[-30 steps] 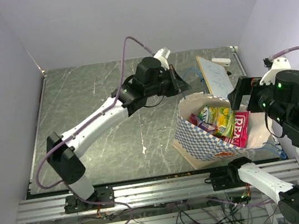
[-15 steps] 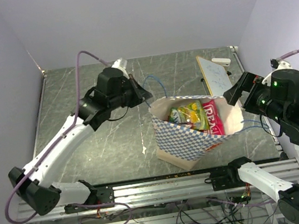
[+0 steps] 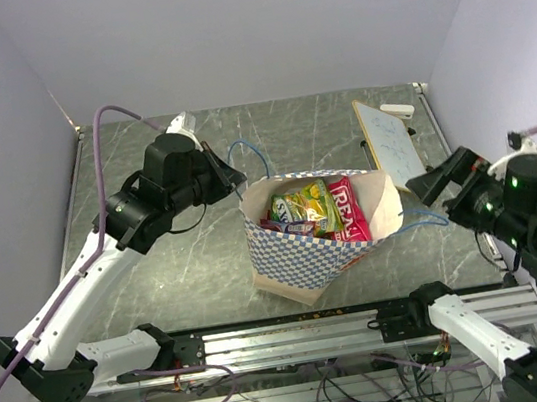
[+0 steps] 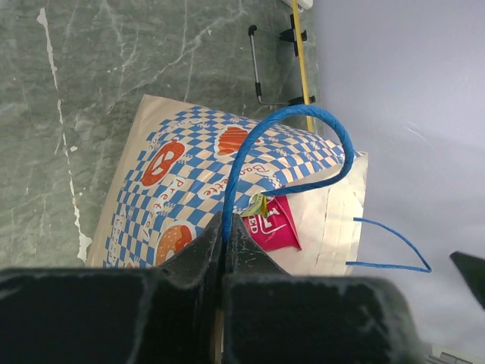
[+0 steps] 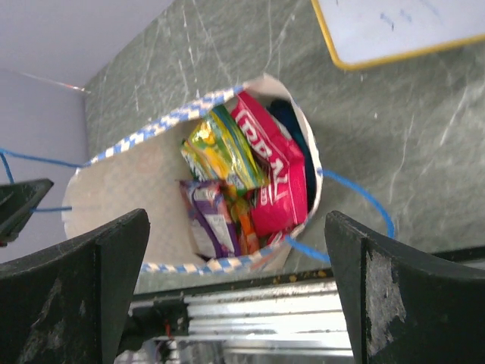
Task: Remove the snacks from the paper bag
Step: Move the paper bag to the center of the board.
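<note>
The paper bag (image 3: pixel 297 257) sits tilted near the front edge of the bench (image 3: pixel 142 169), its mouth turned up toward the right arm. I cannot tell whether its base rests fully on the surface. The left claw (image 4: pixel 225 227) is pressed together on the bag's blue string handle (image 4: pixel 299 114), pinching the cord low on its loop. The right claw (image 5: pixel 235 218) is spread wide and empty to the right of the opening. The snacks (image 3: pixel 316 211) are all inside, with yellow-green, pink-red, purple and orange packets crowded together. They look light, puffy and slick, so a squeeze across the middle would probably slide off. A crimped end seam is the better hold, and the pink-red packet (image 5: pixel 273 174) stands most exposed. The thin paper will likely crumple or lift along with it.
</note>
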### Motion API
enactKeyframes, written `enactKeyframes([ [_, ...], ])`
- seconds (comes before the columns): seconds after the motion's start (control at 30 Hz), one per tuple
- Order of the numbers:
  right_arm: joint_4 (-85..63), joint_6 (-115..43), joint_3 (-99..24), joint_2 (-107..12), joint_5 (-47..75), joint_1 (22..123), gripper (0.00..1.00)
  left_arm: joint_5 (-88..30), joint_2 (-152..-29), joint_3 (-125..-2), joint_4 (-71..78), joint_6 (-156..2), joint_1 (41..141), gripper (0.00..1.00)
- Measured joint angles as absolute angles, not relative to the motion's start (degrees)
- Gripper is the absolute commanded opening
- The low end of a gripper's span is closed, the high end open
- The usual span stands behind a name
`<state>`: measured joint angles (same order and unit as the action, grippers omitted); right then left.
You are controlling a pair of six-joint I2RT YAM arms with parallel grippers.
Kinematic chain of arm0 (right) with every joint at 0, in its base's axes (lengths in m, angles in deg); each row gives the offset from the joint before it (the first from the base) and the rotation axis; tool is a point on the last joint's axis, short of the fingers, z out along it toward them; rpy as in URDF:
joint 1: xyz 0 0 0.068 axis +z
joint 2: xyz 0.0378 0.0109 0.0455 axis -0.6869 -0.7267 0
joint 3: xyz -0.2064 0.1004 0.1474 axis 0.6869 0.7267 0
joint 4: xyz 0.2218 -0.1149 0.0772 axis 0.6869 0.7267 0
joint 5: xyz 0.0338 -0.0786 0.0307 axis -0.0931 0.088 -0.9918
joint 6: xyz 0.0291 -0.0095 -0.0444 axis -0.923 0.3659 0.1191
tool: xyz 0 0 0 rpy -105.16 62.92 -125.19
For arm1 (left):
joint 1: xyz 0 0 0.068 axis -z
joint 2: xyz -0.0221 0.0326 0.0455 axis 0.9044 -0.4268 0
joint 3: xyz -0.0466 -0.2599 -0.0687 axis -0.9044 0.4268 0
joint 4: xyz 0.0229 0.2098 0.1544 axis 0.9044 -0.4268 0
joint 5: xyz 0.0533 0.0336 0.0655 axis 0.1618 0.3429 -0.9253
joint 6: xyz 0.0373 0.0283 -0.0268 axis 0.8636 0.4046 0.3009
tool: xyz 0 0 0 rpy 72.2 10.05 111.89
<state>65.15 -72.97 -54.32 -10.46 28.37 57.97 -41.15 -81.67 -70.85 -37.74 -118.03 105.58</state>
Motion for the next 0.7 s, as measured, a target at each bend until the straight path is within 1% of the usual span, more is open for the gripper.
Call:
enactKeyframes([
  [0.13,66.44,-78.79,-47.13,-2.98,27.05,58.11,1.00,-41.26,-81.54,-70.85,-38.20,-118.67,105.58,0.07],
  [0.23,67.77,-81.58,-43.68,-0.40,26.95,58.13,1.00,-41.61,-81.06,-70.72,-38.94,-118.89,105.55,0.07],
  [0.7,67.75,-82.52,-42.94,2.11,30.40,59.77,1.00,-44.01,-78.76,-69.63,-41.98,-119.30,105.27,0.07],
])
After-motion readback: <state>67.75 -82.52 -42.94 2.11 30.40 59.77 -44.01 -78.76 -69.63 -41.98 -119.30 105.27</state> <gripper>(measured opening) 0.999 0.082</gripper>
